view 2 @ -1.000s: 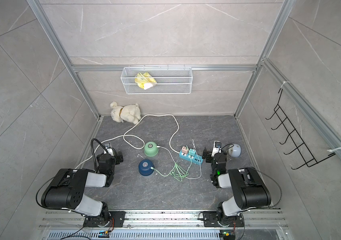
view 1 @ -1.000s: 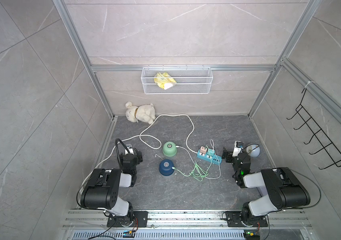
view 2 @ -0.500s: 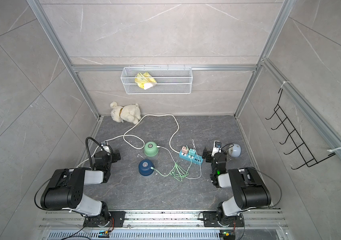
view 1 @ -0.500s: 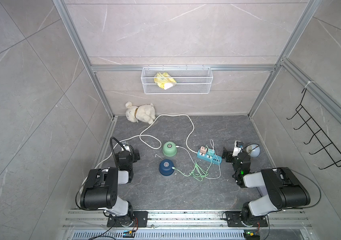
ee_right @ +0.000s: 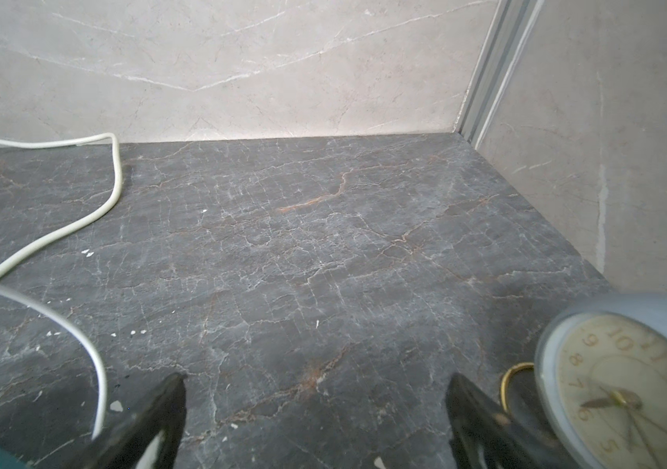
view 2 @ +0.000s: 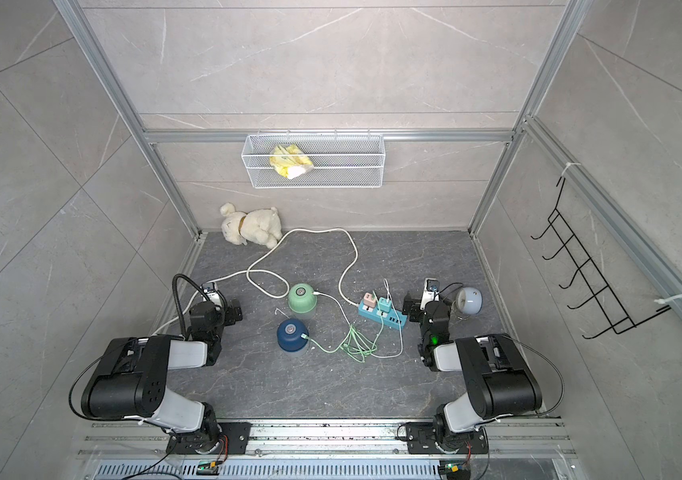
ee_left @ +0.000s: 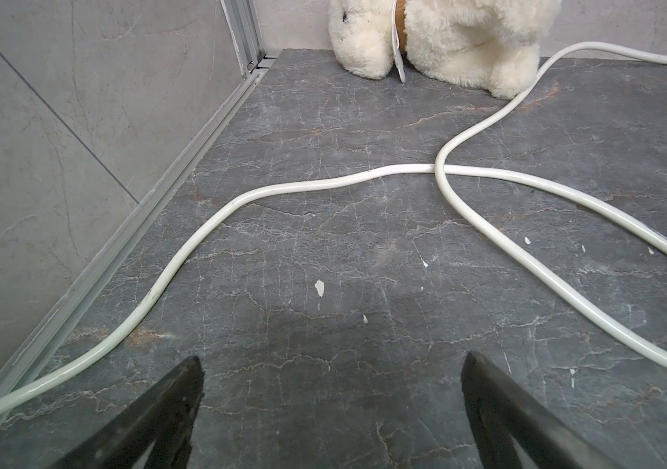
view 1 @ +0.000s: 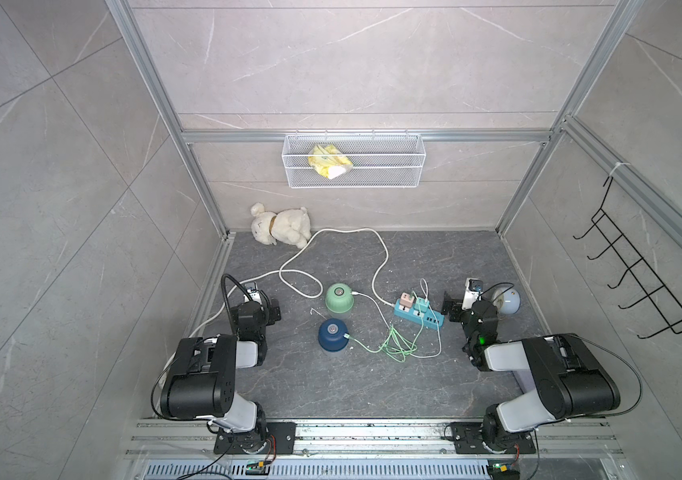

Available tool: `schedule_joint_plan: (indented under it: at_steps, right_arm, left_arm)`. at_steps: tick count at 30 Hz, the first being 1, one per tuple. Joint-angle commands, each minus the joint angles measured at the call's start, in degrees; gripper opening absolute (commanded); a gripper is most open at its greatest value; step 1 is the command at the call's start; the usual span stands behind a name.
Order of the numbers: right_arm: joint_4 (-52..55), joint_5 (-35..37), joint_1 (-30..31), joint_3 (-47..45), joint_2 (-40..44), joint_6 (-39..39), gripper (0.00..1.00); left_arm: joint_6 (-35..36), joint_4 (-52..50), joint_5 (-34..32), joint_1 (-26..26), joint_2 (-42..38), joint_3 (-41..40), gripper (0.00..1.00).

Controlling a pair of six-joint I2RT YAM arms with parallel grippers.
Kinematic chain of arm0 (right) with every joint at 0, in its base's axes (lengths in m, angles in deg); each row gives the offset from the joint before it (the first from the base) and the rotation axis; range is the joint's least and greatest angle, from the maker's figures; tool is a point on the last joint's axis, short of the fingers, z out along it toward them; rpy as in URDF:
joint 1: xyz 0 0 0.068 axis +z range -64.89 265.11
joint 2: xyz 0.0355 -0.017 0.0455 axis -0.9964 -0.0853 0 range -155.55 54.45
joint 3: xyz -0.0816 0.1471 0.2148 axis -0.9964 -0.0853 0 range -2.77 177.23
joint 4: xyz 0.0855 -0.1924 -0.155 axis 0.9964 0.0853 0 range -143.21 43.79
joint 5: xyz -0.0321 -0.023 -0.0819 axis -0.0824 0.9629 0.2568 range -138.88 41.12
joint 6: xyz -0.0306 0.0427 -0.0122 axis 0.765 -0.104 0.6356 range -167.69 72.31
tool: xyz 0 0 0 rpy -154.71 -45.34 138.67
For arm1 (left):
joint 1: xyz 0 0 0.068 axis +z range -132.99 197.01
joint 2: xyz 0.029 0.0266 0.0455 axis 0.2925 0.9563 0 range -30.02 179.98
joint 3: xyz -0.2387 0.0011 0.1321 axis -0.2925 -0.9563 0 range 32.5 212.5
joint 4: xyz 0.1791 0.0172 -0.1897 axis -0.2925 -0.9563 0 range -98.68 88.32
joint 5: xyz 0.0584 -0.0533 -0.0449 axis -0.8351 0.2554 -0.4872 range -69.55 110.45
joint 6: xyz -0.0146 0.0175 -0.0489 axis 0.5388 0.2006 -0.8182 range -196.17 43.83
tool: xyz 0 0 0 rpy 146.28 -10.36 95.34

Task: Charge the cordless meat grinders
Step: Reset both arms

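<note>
In both top views the mint green grinder [view 1: 338, 297] [view 2: 302, 298] and the navy blue grinder [view 1: 332, 336] [view 2: 292, 336] stand near each other on the table [view 1: 352, 386], between the two arms, each with a cable at its side. In the left wrist view the left jaws are spread and empty, near a white power cord [ee_left: 283, 189]. In the right wrist view the right jaws are spread and empty too, just beside a clock [ee_right: 628, 385].

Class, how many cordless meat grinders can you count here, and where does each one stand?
2. The mint green grinder stands mid-floor beside the white cord; the navy blue grinder stands next to it, further from the back wall. None appears hidden.
</note>
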Motion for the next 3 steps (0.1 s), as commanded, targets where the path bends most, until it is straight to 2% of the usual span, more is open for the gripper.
schedule_joint_plan:
  at_steps: [1, 3]
  right_arm:
    - [1.67, -0.15, 0.68, 1.47, -0.48, 1.6, 1.0]
    - [1.24, -0.24, 0.7, 1.23, -0.49, 1.6, 1.0]
  left_arm:
    - [-0.67, 1.74, 0.78, 0.08, -1.24, 0.56, 1.0]
    - [-0.67, 1.74, 0.71, 0.08, -1.22, 0.6, 1.0]
